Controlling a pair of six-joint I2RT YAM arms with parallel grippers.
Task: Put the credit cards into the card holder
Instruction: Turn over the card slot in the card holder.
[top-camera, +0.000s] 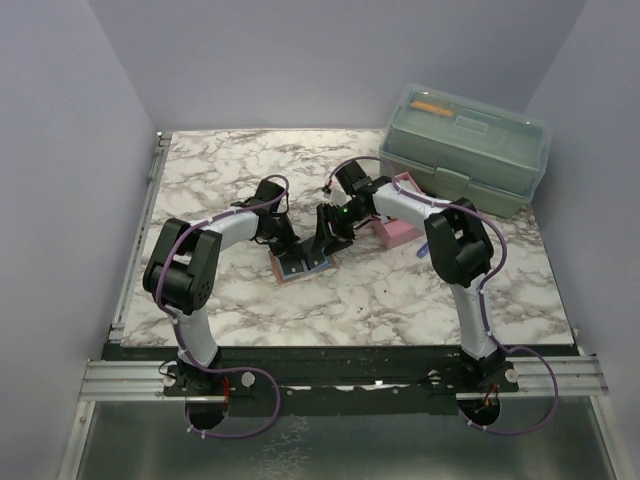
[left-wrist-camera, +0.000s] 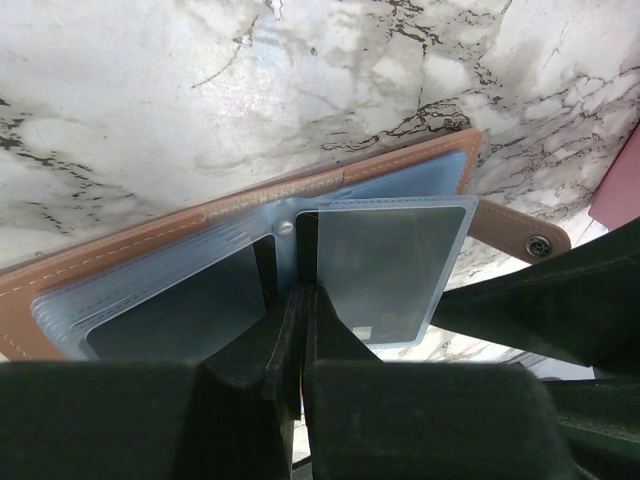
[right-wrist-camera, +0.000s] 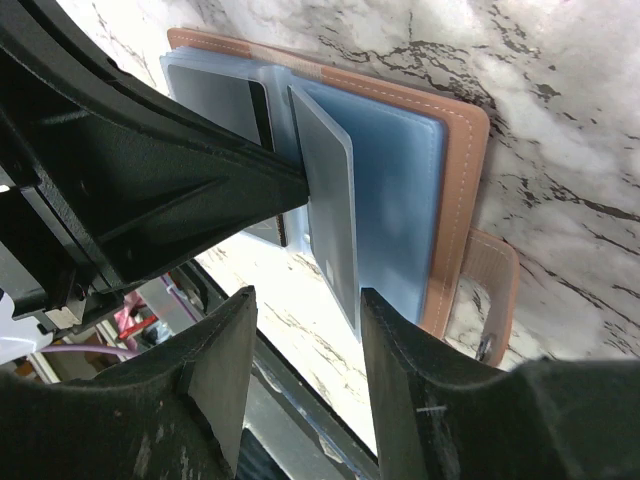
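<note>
Open card holder (right-wrist-camera: 460, 180) on tabletop (right-wrist-camera: 560, 80); left gripper (left-wrist-camera: 300, 295) pinches raised sleeve (left-wrist-camera: 390, 265), right gripper (right-wrist-camera: 300, 370) spread astride its edge. Best: hold sleeve steady.

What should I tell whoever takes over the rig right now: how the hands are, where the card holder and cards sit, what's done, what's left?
Left hand: shut on one clear sleeve of the card holder, holding it raised off the others.
Right hand: open, a finger on either side of that sleeve's edge, holding nothing.
Card holder: lying open on the table, between the arms.
Done: one sleeve seems to hold a dark card.
Left: no loose card is clearly in view; find the rest and slot them in.
</note>
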